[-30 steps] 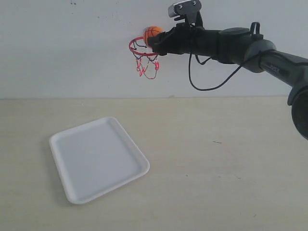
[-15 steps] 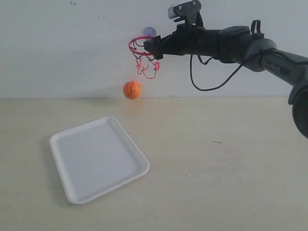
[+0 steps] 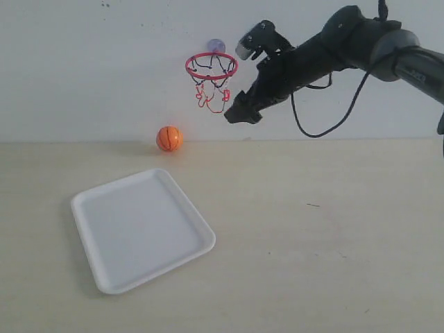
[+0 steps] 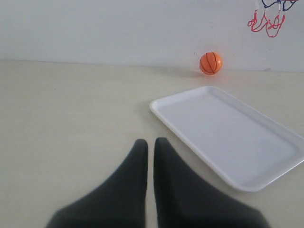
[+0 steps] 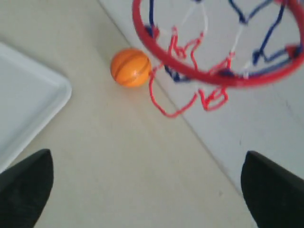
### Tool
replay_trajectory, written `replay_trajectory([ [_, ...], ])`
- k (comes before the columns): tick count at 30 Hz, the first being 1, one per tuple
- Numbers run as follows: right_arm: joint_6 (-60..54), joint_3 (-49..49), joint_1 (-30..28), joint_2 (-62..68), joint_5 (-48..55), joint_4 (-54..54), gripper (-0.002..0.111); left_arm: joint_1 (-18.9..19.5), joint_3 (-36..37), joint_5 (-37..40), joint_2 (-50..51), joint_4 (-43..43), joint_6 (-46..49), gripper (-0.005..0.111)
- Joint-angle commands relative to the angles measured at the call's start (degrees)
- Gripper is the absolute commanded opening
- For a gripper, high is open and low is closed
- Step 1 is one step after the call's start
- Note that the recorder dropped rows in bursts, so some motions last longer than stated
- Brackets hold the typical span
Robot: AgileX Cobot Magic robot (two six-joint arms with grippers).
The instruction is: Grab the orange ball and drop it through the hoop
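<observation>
Small orange ball with black seam lines (image 3: pixel 169 138) is lying beyond the far edge of the flat white rectangular plastic tray (image 3: pixel 142 229), clear of it, at the foot of the white wall (image 3: pixel 104 69). Whether it is touching the wall cannot be determined.

The tray is sitting on the pale beige worktop (image 3: pixel 312 243). One corner is running out of frame in the left wrist view, and only one corner is showing in the right wrist view.

Red ring hoop with red, white and dark string net (image 3: pixel 211 77) is hanging on the wall high above the tray's far corner. Its pale purple suction-cup mount (image 3: pixel 216 46) is showing partly behind the rim. In the left wrist view only the net's lower loops are appearing; in the right wrist view the rim is blurred and cropped.

Right black hand (image 3: pixel 236 114) is hovering high above the worktop, off the tray's far corner, beside the net. Its fingers are spread wide, holding nothing; only their tips are entering the right wrist view.

Left black hand (image 4: pixel 151 142) is hovering well above the worktop before the tray's near side, fingers pressed together with a thin slit between, gripping nothing.
</observation>
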Motion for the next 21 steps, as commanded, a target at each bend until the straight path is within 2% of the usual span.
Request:
replay_trajectory([
  [1,10.6,-0.3,-4.6,-1.8,10.0,-4.7,0.100,0.1,0.2,-0.1,-0.1,0.1,-0.4,0.004],
  [4,11.5,-0.3,-8.3,-1.8,20.6,-1.5,0.087,0.1,0.2,-0.1,-0.1,0.1,-0.4,0.004],
  [6,12.5,-0.2,-11.1,-1.8,20.6,1.5,0.070,0.1,0.2,-0.1,-0.1,0.1,-0.4,0.004],
  [7,17.8,-0.1,-12.3,-1.8,20.6,2.6,0.060,0.1,0.2,-0.1,-0.1,0.1,-0.4,0.004],
  [8,28.1,-0.3,-14.8,-2.1,20.6,2.6,0.040,0.1,0.2,-0.1,-0.1,0.1,-0.4,0.004],
  [9,32.5,-0.3,-16.1,-2.2,20.6,2.6,0.027,0.1,0.2,-0.1,-0.1,0.1,-0.4,0.004],
  [10,39.9,-0.3,-18.1,-2.3,20.6,2.6,-0.001,0.1,0.2,-0.1,-0.1,0.1,-0.4,0.004],
  [12,46.1,-0.3,-20.9,-3.6,20.6,2.4,0.000,0.1,0.2,-0.1,-0.1,0.1,-0.4,0.004],
  [15,46.0,2.9,-22.8,-8.9,20.6,1.4,0.000,0.1,0.2,-0.1,-0.1,0.1,-0.4,0.004],
  [18,42.1,17.8,-22.8,-22.5,20.6,0.6,0.000,0.1,0.2,-0.1,-0.1,0.1,-0.4,0.004],
  [21,39.7,39.4,-22.8,-39.5,20.6,1.6,0.000,0.1,0.2,-0.1,-0.1,0.1,-0.4,0.004],
])
